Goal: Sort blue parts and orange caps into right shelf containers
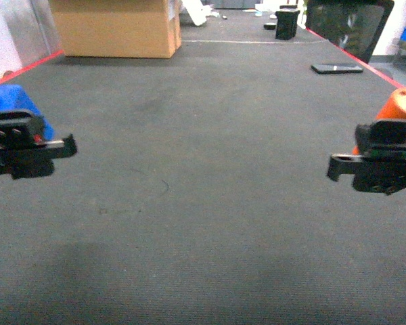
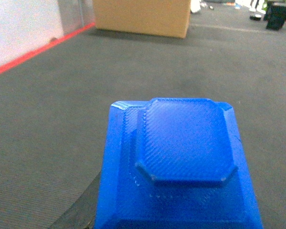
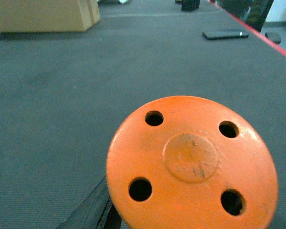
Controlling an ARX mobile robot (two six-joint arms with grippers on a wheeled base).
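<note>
Grey carpet (image 1: 203,203) lay bare between left gripper (image 1: 27,145) holding blue part (image 2: 176,167) and right gripper (image 1: 375,162) holding orange cap (image 3: 193,164), cardboard box (image 1: 115,27) far ahead.

a dark grey carpeted surface (image 1: 203,203) carries a cardboard box (image 1: 115,27) upper left and a black phone (image 1: 336,68) upper right.
</note>
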